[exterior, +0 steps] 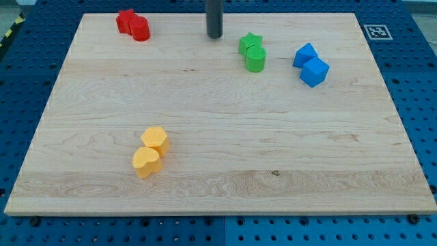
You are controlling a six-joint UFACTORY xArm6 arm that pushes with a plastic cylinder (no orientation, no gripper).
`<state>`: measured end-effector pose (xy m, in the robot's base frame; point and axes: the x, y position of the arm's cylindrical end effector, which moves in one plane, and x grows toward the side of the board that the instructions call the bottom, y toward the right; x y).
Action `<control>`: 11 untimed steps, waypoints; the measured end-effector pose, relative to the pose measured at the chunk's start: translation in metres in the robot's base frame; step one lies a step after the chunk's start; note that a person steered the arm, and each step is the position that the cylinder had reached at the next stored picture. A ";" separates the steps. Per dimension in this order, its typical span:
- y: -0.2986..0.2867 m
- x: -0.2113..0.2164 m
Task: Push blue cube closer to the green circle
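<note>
- My tip (pixel 215 36) is resting near the top edge of the pale, grained wooden board (pixel 218 171); it is a plain dark rod with nothing to spread or pinch.
- The blue cube (pixel 315 72) is sitting near the top right corner, touching a second blue block (pixel 304 55).
- The ribbed green circle (pixel 255 60) is lying just left of them, touching a green star (pixel 250 43).
- Two red blocks (pixel 132 25) are huddling at the top left corner, and two yellow blocks (pixel 150 152) are sitting toward the bottom left.

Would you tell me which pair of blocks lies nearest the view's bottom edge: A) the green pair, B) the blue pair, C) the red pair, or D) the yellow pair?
D: the yellow pair sits low on the board's left half, while the red pair, green pair and blue pair all lie near the top.
</note>
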<state>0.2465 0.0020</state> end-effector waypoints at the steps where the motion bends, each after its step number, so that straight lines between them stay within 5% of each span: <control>1: 0.055 -0.003; 4: 0.213 0.051; 5: 0.214 0.097; 8: 0.200 0.130; 11: 0.113 0.142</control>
